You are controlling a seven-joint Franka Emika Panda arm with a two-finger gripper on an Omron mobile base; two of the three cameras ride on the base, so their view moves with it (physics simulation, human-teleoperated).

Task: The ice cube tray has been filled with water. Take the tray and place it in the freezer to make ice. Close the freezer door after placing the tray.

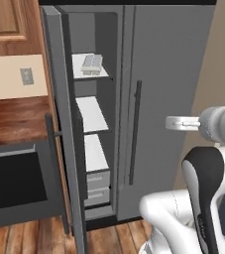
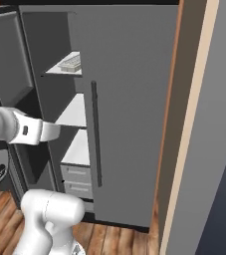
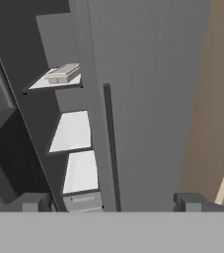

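Left base view: ice cube tray [image 1: 92, 64] already on the top shelf inside the freezer [image 1: 95, 99]; freezer door [image 1: 64, 129] swung wide, well left of the arm. Hand view: gripper [image 3: 111, 202] spread apart, empty, facing the plain door [image 3: 148, 99], tray up-left.

The ice cube tray [image 3: 64, 73] was seen lying flat on the top white shelf [image 3: 44, 83] inside the freezer [image 3: 59, 39]. Two more white shelves [image 3: 73, 131] were seen below it, and a grey drawer [image 3: 83, 201] under them. The freezer door [image 3: 0, 113] was swung open at the left. The plain grey door [image 3: 148, 89] at the right was closed, with a dark vertical bar handle [image 3: 111, 143] on it. The gripper [image 3: 111, 202] was held wide open, with nothing between its fingertips [image 3: 30, 202].
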